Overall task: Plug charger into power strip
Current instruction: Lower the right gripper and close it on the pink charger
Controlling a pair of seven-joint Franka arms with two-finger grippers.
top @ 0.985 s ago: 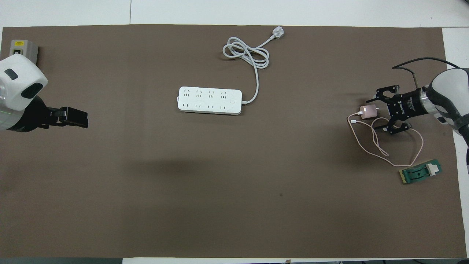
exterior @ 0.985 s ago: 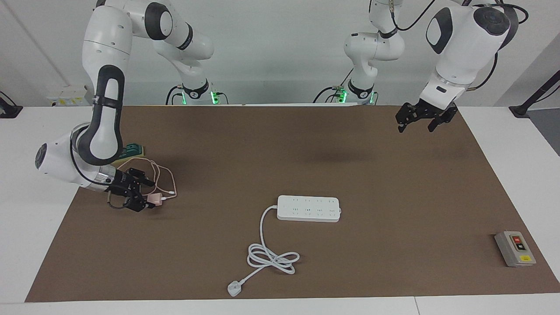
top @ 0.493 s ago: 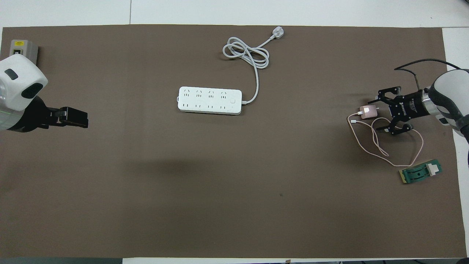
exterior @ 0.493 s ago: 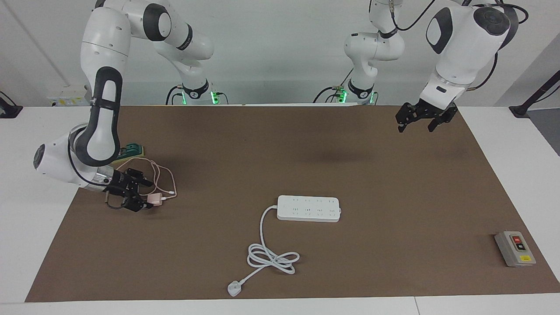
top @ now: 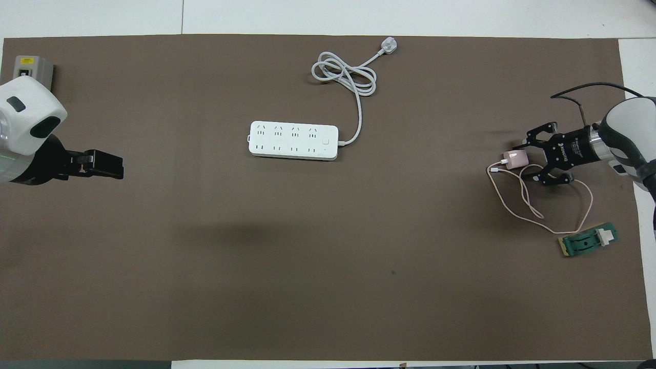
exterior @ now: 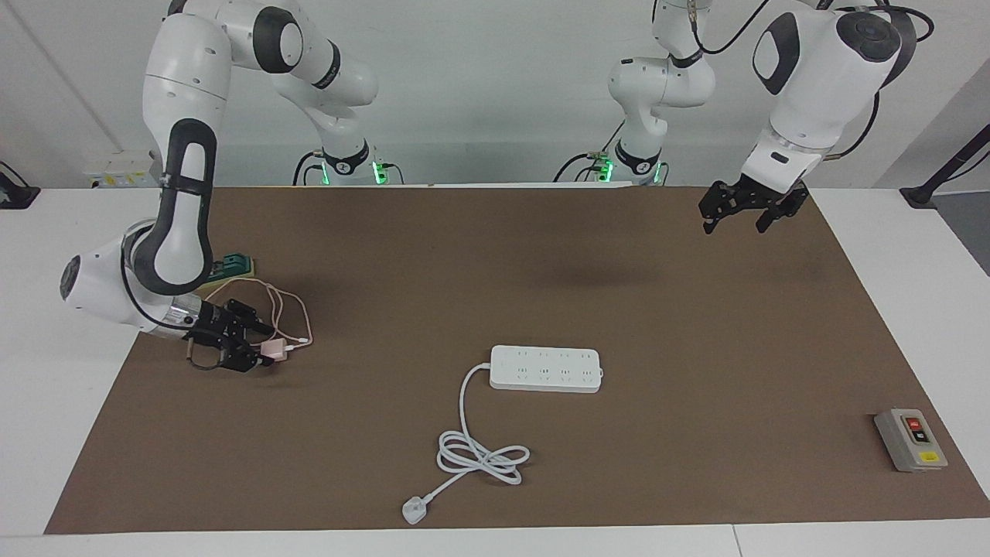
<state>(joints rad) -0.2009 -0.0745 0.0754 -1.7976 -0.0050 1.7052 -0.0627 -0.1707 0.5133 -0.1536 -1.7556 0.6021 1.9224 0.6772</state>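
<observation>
Presently the right gripper (exterior: 261, 350) sits low at the mat (exterior: 495, 263), centre-left of the facing view, its fingers on either side of the charger (exterior: 271, 350); whether they already press on the pink cube cannot be told. The charger's cable (top: 533, 215) loops over the mat toward a green-and-yellow block (top: 588, 240), lower right in the overhead view. The power strip (exterior: 545, 368) lies flat at mid-frame, well apart from the charger, its white cord (exterior: 476, 452) coiled below it in the facing view. The left gripper (exterior: 741, 216) hangs spread over the mat, upper right of the facing view, arm waiting. A grey switch box (exterior: 910, 439) sits lower right.
</observation>
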